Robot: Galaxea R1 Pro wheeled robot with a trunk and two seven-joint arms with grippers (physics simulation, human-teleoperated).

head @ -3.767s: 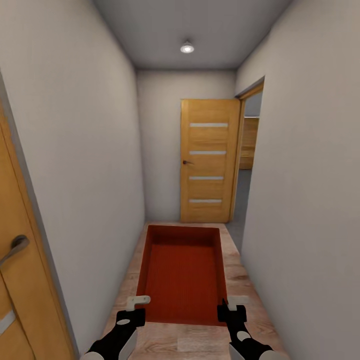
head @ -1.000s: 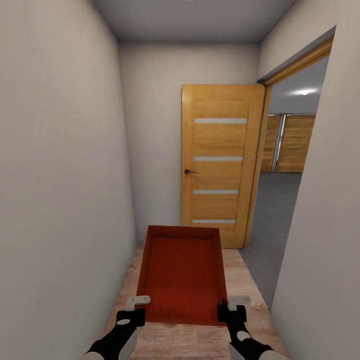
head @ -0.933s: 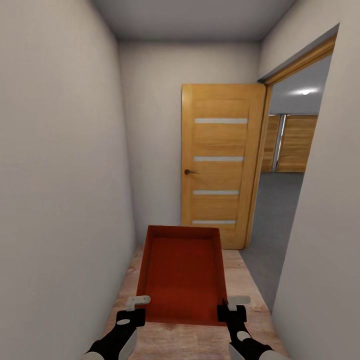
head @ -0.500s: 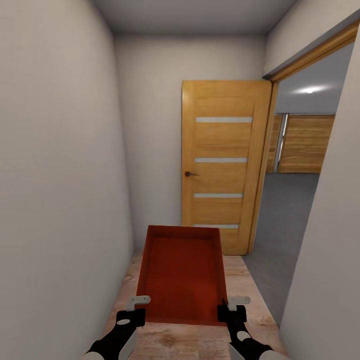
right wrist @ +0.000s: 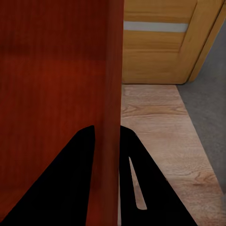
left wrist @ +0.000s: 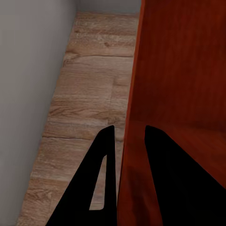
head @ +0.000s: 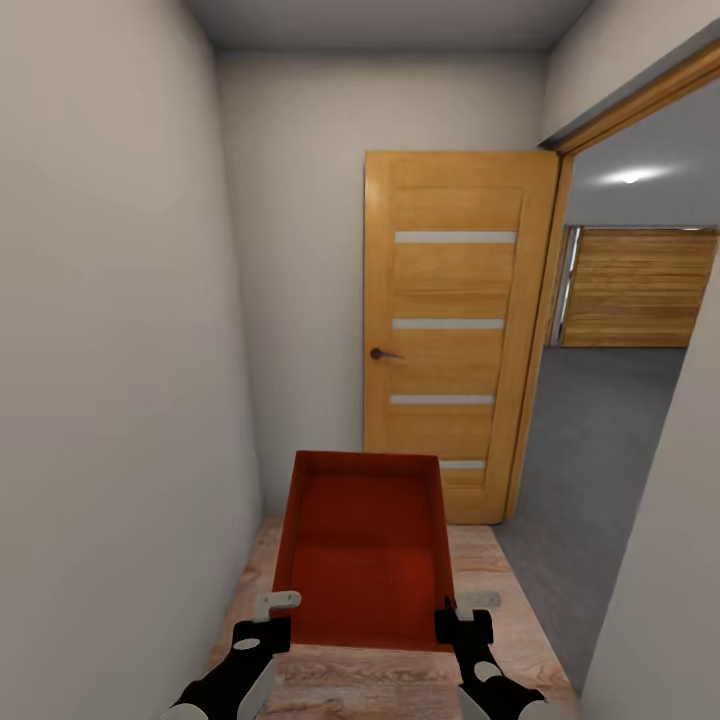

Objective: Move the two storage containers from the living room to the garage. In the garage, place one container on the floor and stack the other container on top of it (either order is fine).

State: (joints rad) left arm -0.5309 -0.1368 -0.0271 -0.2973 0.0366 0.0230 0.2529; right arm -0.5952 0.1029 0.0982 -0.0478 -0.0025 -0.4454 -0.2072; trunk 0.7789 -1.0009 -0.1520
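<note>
I carry one orange-red storage container (head: 365,550) in front of me, above the wood-plank hallway floor. My left gripper (head: 277,602) is shut on its left wall near the near corner, and my right gripper (head: 462,603) is shut on its right wall. In the left wrist view the two dark fingers (left wrist: 106,179) straddle the container wall (left wrist: 136,141). The right wrist view likewise shows fingers (right wrist: 136,183) clamping the wall (right wrist: 110,94). Through the doorway on the right lies the garage with its dark grey floor (head: 600,440) and wood-slat panel door (head: 640,288).
A white wall (head: 110,380) runs close along my left. An open wooden door (head: 455,330) with glass strips stands ahead against the end wall. The right wall's edge (head: 665,560) bounds the doorway opening.
The camera has advanced down the hallway: the wooden door and the garage opening appear larger and nearer, and more of the garage shows. The container stays held the same way in both grippers.
</note>
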